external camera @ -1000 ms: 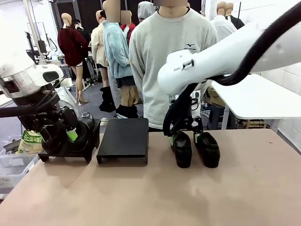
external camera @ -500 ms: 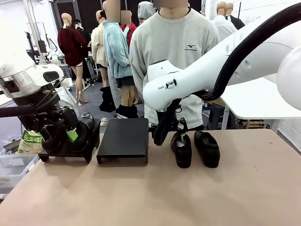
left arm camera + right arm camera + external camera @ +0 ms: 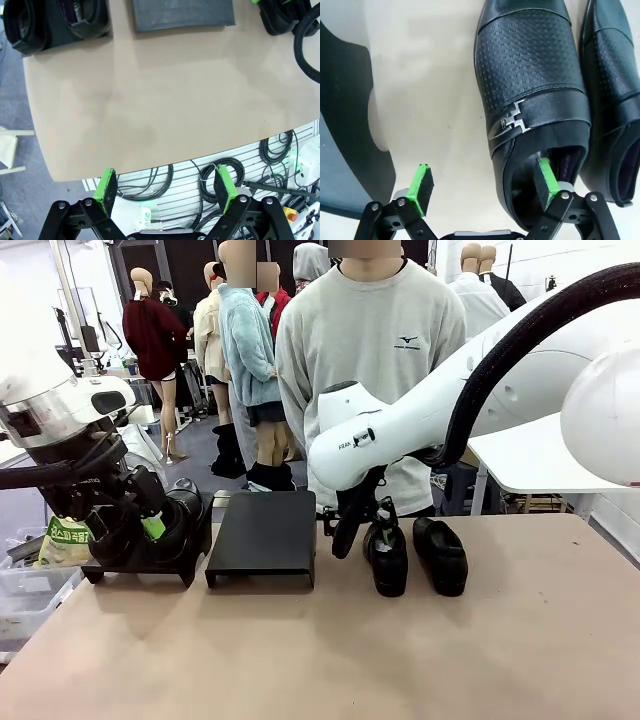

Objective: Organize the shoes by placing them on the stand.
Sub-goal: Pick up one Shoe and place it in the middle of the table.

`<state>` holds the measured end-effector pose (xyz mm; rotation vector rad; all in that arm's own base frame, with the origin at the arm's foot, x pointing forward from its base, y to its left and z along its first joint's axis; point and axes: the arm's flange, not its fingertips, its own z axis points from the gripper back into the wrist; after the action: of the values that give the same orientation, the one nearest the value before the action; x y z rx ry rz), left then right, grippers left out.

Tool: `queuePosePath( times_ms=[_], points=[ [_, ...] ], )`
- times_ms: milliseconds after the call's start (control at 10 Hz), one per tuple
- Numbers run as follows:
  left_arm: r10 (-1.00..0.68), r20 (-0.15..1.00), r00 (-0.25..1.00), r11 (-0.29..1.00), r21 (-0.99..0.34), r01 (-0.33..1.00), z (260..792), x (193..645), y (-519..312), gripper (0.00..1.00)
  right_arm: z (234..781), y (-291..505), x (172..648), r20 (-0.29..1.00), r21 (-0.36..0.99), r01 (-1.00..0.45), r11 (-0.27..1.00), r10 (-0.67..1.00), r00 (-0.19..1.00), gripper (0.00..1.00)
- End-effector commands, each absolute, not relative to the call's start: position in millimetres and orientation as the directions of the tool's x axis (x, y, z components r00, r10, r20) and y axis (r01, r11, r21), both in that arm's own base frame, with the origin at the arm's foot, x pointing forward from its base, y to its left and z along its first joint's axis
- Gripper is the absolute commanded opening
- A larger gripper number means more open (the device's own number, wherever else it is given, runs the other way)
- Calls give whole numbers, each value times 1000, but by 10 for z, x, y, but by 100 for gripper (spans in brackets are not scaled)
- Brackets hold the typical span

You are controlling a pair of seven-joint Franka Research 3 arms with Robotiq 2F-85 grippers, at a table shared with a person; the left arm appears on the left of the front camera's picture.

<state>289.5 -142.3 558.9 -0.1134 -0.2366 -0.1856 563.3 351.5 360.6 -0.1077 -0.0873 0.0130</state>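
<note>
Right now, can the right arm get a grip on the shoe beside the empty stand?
Probably yes. The open right claw straddles that loafer's side wall: one finger sits inside its opening, the other outside over bare table, with nothing else between them.

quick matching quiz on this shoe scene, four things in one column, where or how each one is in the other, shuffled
1 right gripper
2 left gripper
3 middle stand
4 rightmost shoe

a open, out past the table's near edge
b on the table, untouched
c one finger inside the buckled shoe
d flat black, left of the right gripper

Pairs: 1-c, 2-a, 3-d, 4-b
</note>
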Motion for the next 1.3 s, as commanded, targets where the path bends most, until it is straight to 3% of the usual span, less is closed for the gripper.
queuePosePath(
  times_ms=[0, 200, 300, 800, 1200],
  points=[
    [-173, 240, 955, 974, -102, 202, 5593, 2896, -1425, 100, 3541, 3492, 5567, 90, -80, 33, 996, -26, 996, 100],
    [-173, 240, 955, 974, -102, 202, 5593, 2896, -1425, 100, 3440, 3439, 5564, 55, -79, 55, 995, -51, 997, 97],
    [-173, 240, 955, 974, -102, 202, 5593, 2896, -1425, 100, 3378, 3422, 5559, 43, -79, 61, 995, -57, 997, 85],
    [-173, 240, 955, 974, -102, 202, 5593, 2896, -1425, 100, 3365, 3321, 5555, 37, -81, 83, 993, -80, 996, 0],
    [-173, 240, 955, 974, -102, 202, 5593, 2896, -1425, 100, 3372, 3284, 5569, 23, -80, 90, 993, -89, 996, 0]
  ],
)
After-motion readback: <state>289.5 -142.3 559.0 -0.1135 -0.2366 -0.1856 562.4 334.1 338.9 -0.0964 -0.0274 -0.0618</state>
